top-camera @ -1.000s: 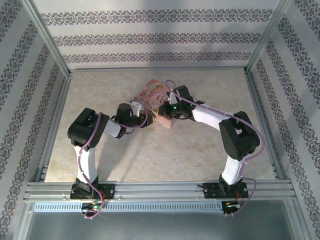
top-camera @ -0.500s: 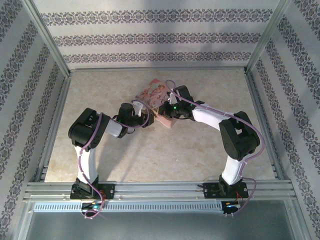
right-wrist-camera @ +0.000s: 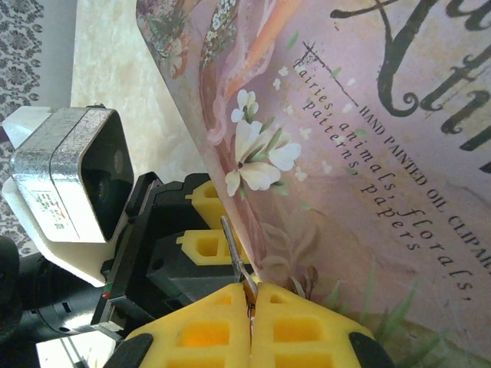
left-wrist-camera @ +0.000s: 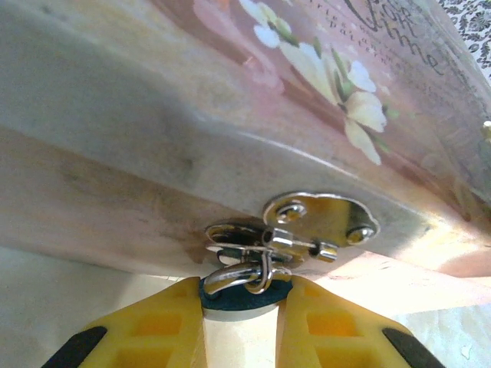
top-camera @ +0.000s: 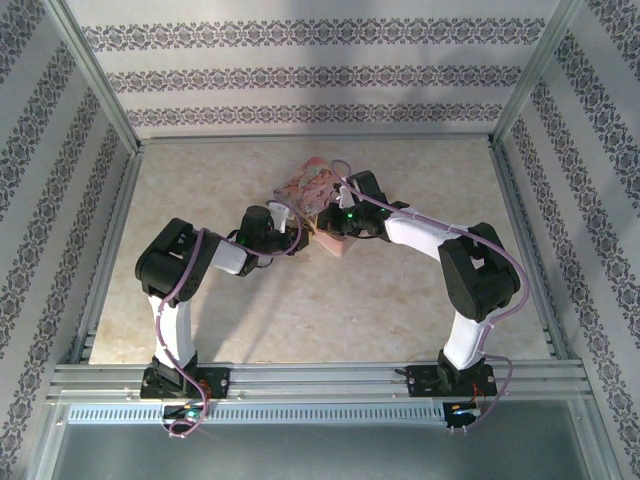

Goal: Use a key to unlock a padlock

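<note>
The padlock [left-wrist-camera: 244, 295] is a small blue body with a silver shackle hooked through the metal hasp [left-wrist-camera: 318, 222] on the front of the pink illustrated box [left-wrist-camera: 307, 46]. My left gripper [left-wrist-camera: 242, 322] is shut on the padlock's body, one yellow finger on each side. My right gripper [right-wrist-camera: 251, 307] is shut on the key [right-wrist-camera: 234, 249], whose thin metal blade sticks out along the box's edge towards the left fingers [right-wrist-camera: 205, 198]. From above, the left gripper [top-camera: 293, 232] and right gripper [top-camera: 322, 222] meet at the near corner of the box [top-camera: 305, 183]. The keyhole is hidden.
The box [right-wrist-camera: 368, 153] lies tilted near the middle of the beige table [top-camera: 400, 300]. Metal frame rails [top-camera: 320, 375] run along the table's edges, with patterned walls behind. The left wrist camera housing [right-wrist-camera: 77, 169] is close beside my right fingers.
The left gripper has shifted a little right and farther in towards the box, and the box has turned slightly. The right arm has barely moved.
</note>
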{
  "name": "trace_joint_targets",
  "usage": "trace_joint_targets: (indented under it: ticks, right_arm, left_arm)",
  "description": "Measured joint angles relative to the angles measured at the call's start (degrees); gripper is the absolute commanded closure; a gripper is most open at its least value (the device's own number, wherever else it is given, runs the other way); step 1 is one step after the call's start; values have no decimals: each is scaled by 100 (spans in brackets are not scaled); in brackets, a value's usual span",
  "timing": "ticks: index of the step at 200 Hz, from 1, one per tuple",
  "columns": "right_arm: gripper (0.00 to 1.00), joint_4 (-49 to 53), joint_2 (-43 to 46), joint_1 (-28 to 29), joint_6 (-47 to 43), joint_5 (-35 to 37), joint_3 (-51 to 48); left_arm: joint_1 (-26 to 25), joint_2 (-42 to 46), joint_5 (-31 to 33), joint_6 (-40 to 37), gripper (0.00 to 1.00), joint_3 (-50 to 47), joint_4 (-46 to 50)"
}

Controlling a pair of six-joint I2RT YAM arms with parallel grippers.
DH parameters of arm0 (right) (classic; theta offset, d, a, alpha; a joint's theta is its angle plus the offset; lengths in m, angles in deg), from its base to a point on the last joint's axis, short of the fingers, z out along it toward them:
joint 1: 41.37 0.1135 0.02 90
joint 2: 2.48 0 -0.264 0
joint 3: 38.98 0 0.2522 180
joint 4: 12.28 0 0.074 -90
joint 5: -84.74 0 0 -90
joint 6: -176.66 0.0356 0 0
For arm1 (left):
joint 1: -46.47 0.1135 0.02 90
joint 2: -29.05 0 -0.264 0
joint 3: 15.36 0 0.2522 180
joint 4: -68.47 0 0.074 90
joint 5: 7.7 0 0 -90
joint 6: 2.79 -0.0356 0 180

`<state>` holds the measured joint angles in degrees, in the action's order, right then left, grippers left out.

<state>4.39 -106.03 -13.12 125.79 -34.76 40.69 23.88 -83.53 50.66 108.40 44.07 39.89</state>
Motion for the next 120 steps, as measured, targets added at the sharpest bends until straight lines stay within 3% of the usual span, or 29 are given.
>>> trace_joint_targets:
  ticks: [31, 59, 120]
  right_arm:
    - [100, 179, 372, -37, -208, 55, -13]
    - [100, 192, 1248, -131, -479, 116, -337]
    - [100, 275, 3305, -177, -1211, 426, -2072]
  left_arm:
    - [-236, 190, 48, 33, 80, -33, 334]
    - [-494, 448, 63, 107, 81, -70, 680]
    - [-763, 833, 63, 459, 83, -17, 1523]
